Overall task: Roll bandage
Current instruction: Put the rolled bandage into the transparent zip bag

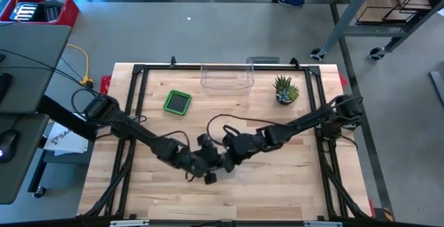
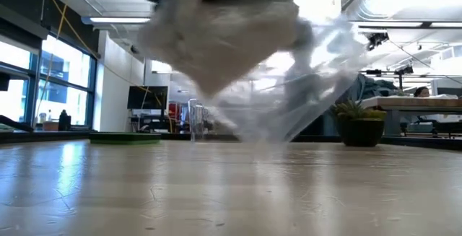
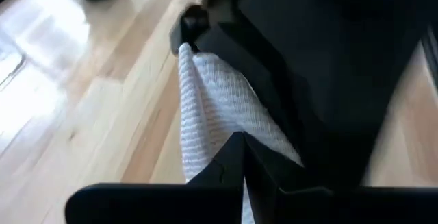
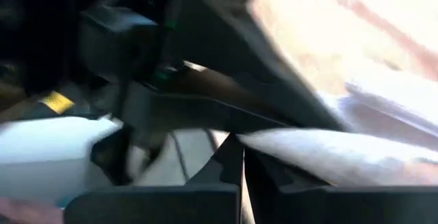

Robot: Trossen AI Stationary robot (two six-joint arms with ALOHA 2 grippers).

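Overhead view of the light wooden bench (image 1: pixel 277 185): both dark arms are converging just below centre. The left end effector (image 1: pixel 208 163) is reaching in from nine o'clock and the right end effector (image 1: pixel 225 154) from three o'clock, the two almost touching. The left wrist view is showing the left end effector's fingers pressed together, pinching the white woven cloth bandage (image 3: pixel 212 114), whose strip is hanging between them. In the right wrist view the right end effector's fingers are likewise pressed together on a pale fold of the bandage (image 4: pixel 321 155). The low view is showing the bandage (image 2: pixel 216 41) held above the bench, its lower edge near the surface. At twelve o'clock a clear plastic bin (image 1: pixel 227 76) is standing; a green-rimmed square dish (image 1: pixel 177 102) is lying at eleven o'clock and a small potted plant (image 1: pixel 285 90) at one o'clock.
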